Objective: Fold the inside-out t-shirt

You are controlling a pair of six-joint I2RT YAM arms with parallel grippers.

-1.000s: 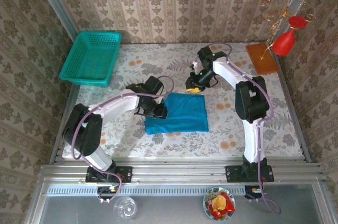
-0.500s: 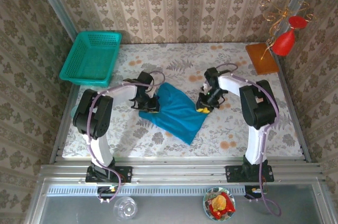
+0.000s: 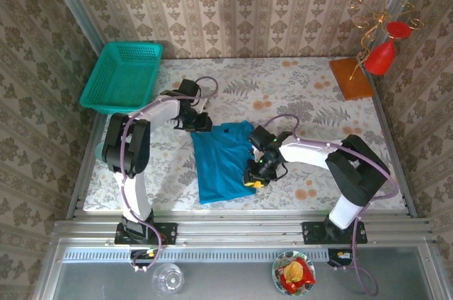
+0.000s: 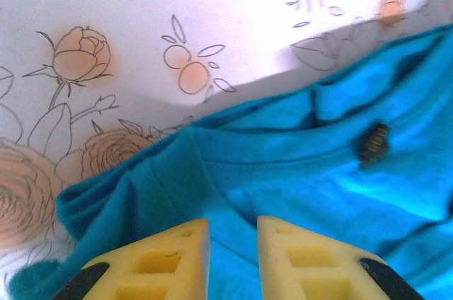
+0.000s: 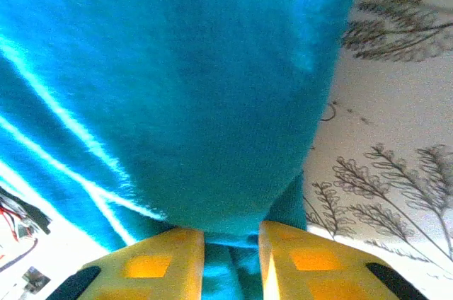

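The inside-out t-shirt (image 3: pixel 221 165) lies folded into a narrow blue-teal strip running near to far at the middle of the table. My left gripper (image 3: pixel 201 124) is at its far left corner. In the left wrist view the yellow fingertips (image 4: pixel 233 226) stand close together with the cloth (image 4: pixel 318 165) by the neckline seam between them. My right gripper (image 3: pixel 253 176) is at the shirt's right edge, lower down. In the right wrist view its fingers (image 5: pixel 232 233) stand a little open over a bunched fold, and the lifted cloth (image 5: pixel 177 88) drapes in front of the camera.
A teal mesh basket (image 3: pixel 122 77) stands at the far left corner of the flowered tablecloth (image 3: pixel 318 112). A brown board (image 3: pixel 350 78) and a red vase (image 3: pixel 382 56) stand at the far right. The papered walls close in three sides.
Both grippers swung the shirt round from lying crosswise to lengthwise. The left gripper moved farther back and left; the right gripper came forward and left to the shirt's right edge.
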